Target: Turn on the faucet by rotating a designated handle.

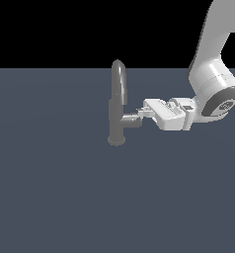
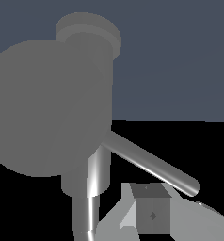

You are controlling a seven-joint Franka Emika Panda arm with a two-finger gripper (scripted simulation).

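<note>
Beside unmarked faucet (image 1: 118, 106), gripper (image 1: 139, 112) (perhaps touching handle (image 2: 151, 164)).

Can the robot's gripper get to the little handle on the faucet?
Probably yes. The gripper is already at the end of the faucet's side stub, and the wrist view shows the handle close by with nothing between.

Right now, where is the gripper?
In the exterior view, the gripper sits at the end of the faucet's side stub, on the exterior view's right of the column.
</note>
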